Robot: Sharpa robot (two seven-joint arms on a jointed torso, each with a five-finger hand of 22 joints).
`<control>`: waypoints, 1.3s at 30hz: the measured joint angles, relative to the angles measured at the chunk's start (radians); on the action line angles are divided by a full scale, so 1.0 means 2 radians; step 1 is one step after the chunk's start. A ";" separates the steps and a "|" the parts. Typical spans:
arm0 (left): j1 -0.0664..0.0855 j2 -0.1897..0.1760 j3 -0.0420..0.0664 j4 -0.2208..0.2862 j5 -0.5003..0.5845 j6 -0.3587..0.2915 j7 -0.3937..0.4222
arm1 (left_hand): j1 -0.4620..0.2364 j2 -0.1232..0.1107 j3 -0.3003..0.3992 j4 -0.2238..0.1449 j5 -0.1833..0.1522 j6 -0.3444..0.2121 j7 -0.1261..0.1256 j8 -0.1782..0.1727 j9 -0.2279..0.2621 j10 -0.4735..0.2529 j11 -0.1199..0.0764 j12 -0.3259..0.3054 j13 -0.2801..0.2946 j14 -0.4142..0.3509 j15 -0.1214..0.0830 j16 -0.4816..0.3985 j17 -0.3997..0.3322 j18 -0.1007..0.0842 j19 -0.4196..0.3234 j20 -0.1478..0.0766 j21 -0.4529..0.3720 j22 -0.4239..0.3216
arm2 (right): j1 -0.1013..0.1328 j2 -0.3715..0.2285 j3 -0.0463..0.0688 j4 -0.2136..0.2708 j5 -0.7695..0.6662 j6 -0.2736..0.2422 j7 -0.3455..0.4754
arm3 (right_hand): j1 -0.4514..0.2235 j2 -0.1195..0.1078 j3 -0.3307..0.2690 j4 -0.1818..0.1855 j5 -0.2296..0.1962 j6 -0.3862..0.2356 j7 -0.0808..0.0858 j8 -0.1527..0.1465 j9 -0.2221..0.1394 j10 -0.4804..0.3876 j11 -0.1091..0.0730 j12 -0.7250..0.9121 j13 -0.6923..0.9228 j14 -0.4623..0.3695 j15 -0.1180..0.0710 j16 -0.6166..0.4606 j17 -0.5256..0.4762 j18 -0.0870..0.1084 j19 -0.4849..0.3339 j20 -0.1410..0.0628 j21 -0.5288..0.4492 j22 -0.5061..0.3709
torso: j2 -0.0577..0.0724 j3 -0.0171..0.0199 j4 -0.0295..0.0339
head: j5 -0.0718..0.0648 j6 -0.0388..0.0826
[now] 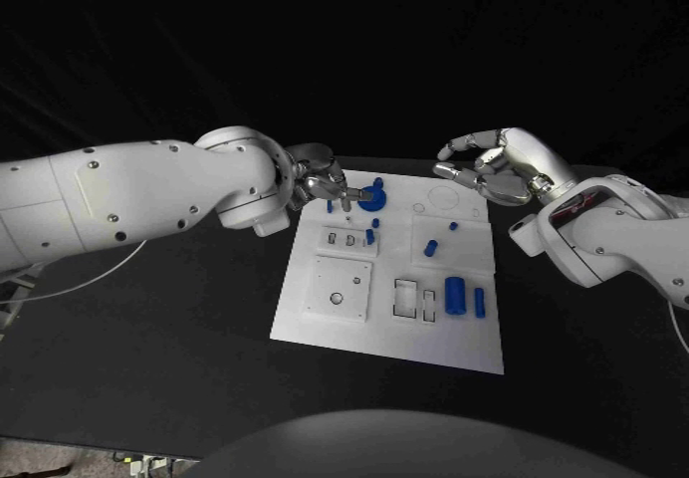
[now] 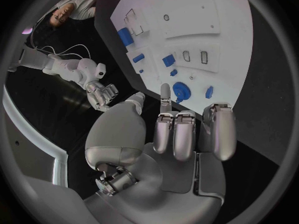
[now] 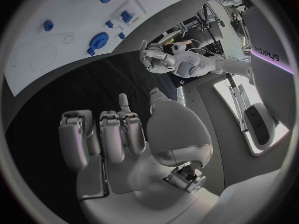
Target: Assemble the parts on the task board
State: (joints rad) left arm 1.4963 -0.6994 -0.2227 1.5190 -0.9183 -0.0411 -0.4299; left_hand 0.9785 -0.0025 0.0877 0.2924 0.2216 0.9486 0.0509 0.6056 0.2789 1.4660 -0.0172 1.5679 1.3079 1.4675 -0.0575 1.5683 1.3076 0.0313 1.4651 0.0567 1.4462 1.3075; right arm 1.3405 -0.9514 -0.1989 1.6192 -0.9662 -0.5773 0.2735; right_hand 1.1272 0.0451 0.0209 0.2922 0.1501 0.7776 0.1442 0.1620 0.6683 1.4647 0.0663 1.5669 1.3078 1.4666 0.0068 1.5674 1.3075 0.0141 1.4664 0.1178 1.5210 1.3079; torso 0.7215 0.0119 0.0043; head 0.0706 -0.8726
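Your left hand hovers at the task board's far edge, holding nothing, one finger extended beside the blue gear. Several parts stand seated; two blue cylinders lie loose. Your right hand, fingers curled on nothing, waits beyond the far corner.

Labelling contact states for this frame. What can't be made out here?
- Head view: whether the left hand touches the blue gear; its fingers cover the contact.
- Left wrist view: the extended fingertip sits beside the gear; any gap is unclear.
- Head view: task board slot depth, too small.
- Right hand: palm hidden by curled fingers.
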 measured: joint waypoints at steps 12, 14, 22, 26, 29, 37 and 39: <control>0.011 0.087 0.006 -0.093 0.062 0.162 -0.112 | 0.021 0.009 -0.020 0.000 0.020 0.019 0.007 -0.060 -0.010 0.000 0.007 0.000 0.000 0.000 0.004 0.000 0.000 0.000 0.002 0.002 0.004 0.000 | -0.001 -0.011 -0.005 0.009 0.028 0.018 0.000 | 0.005 0.005 0.001 -0.001 0.008 0.000 0.000 0.002 0.000 0.000 0.000 0.000 0.000 0.000 0.000 0.000 0.000 0.000 0.000 0.000 0.000 0.000 | -0.001 0.0081 -0.0158 | 0.007 0.000; 0.011 0.094 0.007 -0.100 0.066 0.170 -0.116 | 0.021 0.009 -0.023 -0.001 0.020 0.024 0.006 -0.062 -0.010 0.000 0.007 0.000 0.000 0.000 0.004 0.000 0.000 0.000 0.002 0.002 0.005 0.000 | -0.001 -0.012 -0.005 0.010 0.030 0.021 0.000 | 0.005 0.005 0.001 -0.001 0.008 0.000 0.000 0.002 0.000 0.000 0.000 0.000 0.000 0.000 0.000 0.000 0.000 0.000 0.000 0.000 0.000 0.000 | -0.001 0.0084 -0.0171 | 0.008 0.000; 0.011 0.111 0.008 -0.124 0.063 0.188 -0.127 | 0.021 0.009 -0.031 0.001 0.015 0.031 0.006 -0.069 -0.009 0.000 0.007 0.000 0.000 0.000 0.004 0.000 0.000 0.000 0.002 0.002 0.005 0.000 | -0.002 -0.017 -0.006 0.013 0.035 0.032 -0.002 | 0.005 0.005 0.001 -0.001 0.007 0.000 0.000 0.002 0.000 0.000 0.000 0.000 0.000 0.000 0.000 0.000 0.000 0.000 0.000 0.000 0.000 0.000 | -0.001 0.0094 -0.0189 | 0.010 0.000; 0.011 0.114 0.008 -0.131 0.059 0.189 -0.129 | 0.025 0.013 -0.034 -0.002 0.020 0.034 0.005 -0.079 -0.008 0.000 0.007 0.000 0.000 0.000 0.004 0.000 0.000 0.000 0.002 0.002 0.005 0.000 | -0.003 -0.017 -0.007 0.013 0.036 0.037 -0.004 | 0.005 0.005 0.001 -0.001 0.009 0.000 0.000 0.002 0.000 0.000 0.000 0.000 0.000 0.000 0.000 0.000 0.000 0.000 0.000 0.000 0.000 0.000 | -0.001 0.0091 -0.0181 | 0.009 0.000; 0.011 0.121 0.008 -0.138 0.056 0.188 -0.131 | 0.033 0.016 -0.035 -0.002 0.029 0.039 0.004 -0.083 -0.006 0.000 0.007 0.000 0.000 0.000 0.004 0.000 0.000 0.000 0.002 0.002 0.007 0.000 | -0.003 -0.017 -0.007 0.013 0.036 0.041 -0.006 | 0.005 0.005 0.001 -0.001 0.009 0.001 0.001 0.002 0.000 0.000 0.000 0.000 0.000 0.000 0.000 0.000 0.000 0.000 0.000 0.000 0.000 0.000 | -0.002 0.0087 -0.0170 | 0.009 0.000; 0.010 0.143 0.007 -0.152 0.048 0.187 -0.132 | 0.046 0.018 -0.039 -0.002 0.036 0.052 -0.001 -0.084 0.002 0.000 0.007 0.000 0.000 0.000 0.004 0.000 0.000 0.000 0.002 0.002 0.010 0.000 | -0.005 -0.015 -0.007 0.013 0.036 0.048 -0.009 | 0.008 0.007 0.001 -0.001 0.011 0.002 0.002 0.004 0.000 0.000 0.000 0.000 0.000 -0.002 0.002 0.000 0.000 0.000 0.000 0.000 0.000 0.000 | -0.003 0.0081 -0.0146 | 0.012 0.000; 0.009 0.145 0.007 -0.154 0.045 0.187 -0.132 | 0.053 0.017 -0.040 -0.003 0.039 0.055 0.000 -0.086 0.005 0.000 0.004 0.000 0.000 0.000 0.004 0.000 0.000 0.000 0.002 0.002 0.010 0.000 | -0.005 -0.014 -0.007 0.013 0.036 0.050 -0.010 | 0.009 0.005 0.001 -0.001 0.012 0.002 0.002 0.004 0.000 0.000 0.000 0.000 0.000 -0.002 0.002 0.000 0.000 0.000 0.000 0.000 0.000 0.000 | -0.004 0.0081 -0.0140 | 0.012 0.000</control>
State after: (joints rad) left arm 1.5143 -0.4095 -0.2079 1.2114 -0.8286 0.3327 -0.6943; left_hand 1.0854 0.0313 0.0086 0.2863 0.3000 1.0587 0.0507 0.4326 0.2889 1.4651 -0.0096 1.5679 1.3079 1.4674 -0.0498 1.5683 1.3074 0.0313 1.4685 0.0603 1.4669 1.3074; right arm 1.3306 -0.9801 -0.2133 1.6444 -0.8942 -0.4782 0.2535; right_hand 1.1456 0.0546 0.0237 0.2896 0.1743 0.7811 0.1477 0.1701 0.6674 1.4648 0.0662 1.5669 1.3078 1.4627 0.0107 1.5674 1.3073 0.0141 1.4664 0.1179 1.5208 1.3075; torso 0.7144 0.0282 -0.0238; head 0.0941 -0.8726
